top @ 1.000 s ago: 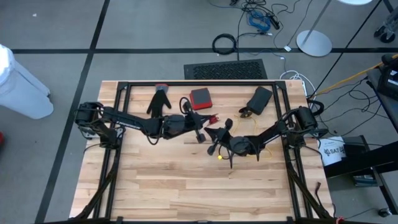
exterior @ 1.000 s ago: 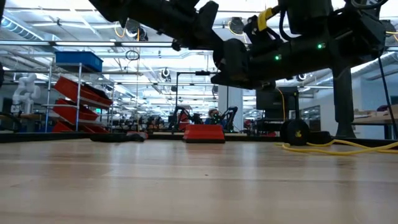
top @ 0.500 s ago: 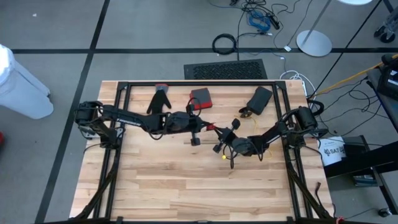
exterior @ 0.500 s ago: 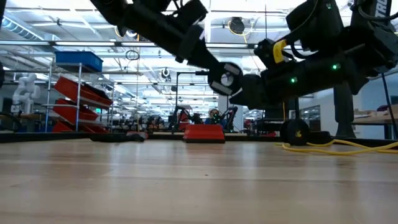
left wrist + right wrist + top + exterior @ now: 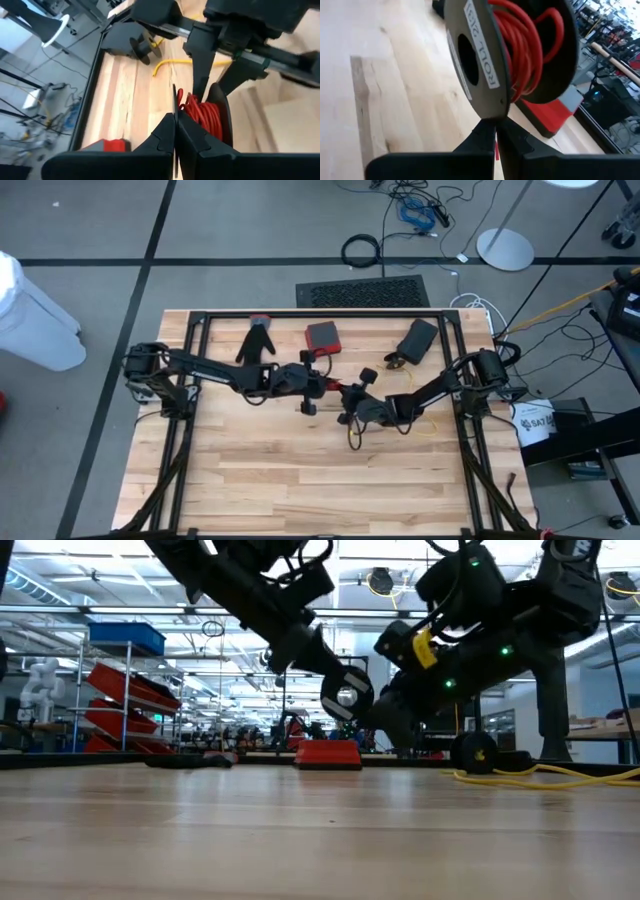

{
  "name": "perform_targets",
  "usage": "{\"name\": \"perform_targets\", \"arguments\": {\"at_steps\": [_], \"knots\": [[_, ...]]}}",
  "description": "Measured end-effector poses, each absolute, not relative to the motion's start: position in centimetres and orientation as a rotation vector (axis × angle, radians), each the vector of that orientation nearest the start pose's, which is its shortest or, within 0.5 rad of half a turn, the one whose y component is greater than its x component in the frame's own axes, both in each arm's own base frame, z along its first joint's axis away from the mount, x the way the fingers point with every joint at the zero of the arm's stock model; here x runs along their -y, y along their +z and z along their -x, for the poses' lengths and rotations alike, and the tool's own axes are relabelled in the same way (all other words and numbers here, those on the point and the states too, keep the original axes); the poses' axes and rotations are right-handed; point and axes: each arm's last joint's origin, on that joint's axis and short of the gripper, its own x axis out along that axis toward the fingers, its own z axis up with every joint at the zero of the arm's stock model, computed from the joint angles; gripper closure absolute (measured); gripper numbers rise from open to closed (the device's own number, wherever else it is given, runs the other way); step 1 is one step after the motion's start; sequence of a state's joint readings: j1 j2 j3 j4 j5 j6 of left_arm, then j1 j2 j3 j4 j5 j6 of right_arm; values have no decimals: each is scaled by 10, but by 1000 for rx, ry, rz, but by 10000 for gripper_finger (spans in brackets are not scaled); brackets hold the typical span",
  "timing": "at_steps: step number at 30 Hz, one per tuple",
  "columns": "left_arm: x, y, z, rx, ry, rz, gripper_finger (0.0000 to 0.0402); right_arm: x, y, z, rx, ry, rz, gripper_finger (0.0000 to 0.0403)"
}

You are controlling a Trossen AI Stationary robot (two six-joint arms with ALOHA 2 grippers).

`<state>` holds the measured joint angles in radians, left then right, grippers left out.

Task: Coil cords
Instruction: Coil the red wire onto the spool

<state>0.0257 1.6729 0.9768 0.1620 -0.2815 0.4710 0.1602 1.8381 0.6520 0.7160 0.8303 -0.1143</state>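
- The left gripper (image 5: 318, 387) hangs above the middle of the light wooden plank counter (image 5: 300, 480), its two dark fingers (image 5: 170, 135) pressed fully together. They look to pinch the thin rim of a dark grey plastic spool wound with red cord (image 5: 202, 114), though the contact itself cannot be made out for sure.
- The right gripper (image 5: 347, 402) sits just beside the left gripper, jaws also closed tight. The edge of the same spool (image 5: 512, 55) sits right at its fingertips, and the spool's flat side carries a white label with black lettering.
- The red cord (image 5: 522, 45) is wound in tidy turns between the spool's two discs, with one loose loop bulging outward.
- In the low view the spool (image 5: 345, 697) is lifted clear of the counter, between the two arms.
- A thin yellow cord (image 5: 428, 423) lies loose on the counter beyond the right gripper, toward that arm's base; its free end (image 5: 165, 64) curls on the wood past the spool.
- A flat red box (image 5: 322, 337) rests on the counter behind the left gripper, near the far edge.
- A black glove (image 5: 257, 342) lies further along that far edge.
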Motion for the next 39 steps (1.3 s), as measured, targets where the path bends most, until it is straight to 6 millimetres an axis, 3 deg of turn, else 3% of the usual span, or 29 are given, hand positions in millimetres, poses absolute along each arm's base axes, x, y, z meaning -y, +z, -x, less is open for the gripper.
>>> {"name": "perform_targets", "arguments": {"at_steps": [12, 18, 22, 31, 39], "knots": [[-20, 159, -366, -765, 147, -735, 393, -17, 106, -318, -655, -567, 346, 402], [-18, 134, -373, -838, 219, -880, 393, -15, 106, -319, -671, -551, 339, 400], [-14, 124, -376, -866, 254, -972, 393, -14, 102, -316, -702, -542, 303, 385], [-13, 104, -378, -910, 250, -993, 392, -16, 99, -314, -721, -522, 207, 344], [-13, 102, -377, -915, 225, -977, 322, -20, 98, -313, -716, -526, 182, 337]]}}
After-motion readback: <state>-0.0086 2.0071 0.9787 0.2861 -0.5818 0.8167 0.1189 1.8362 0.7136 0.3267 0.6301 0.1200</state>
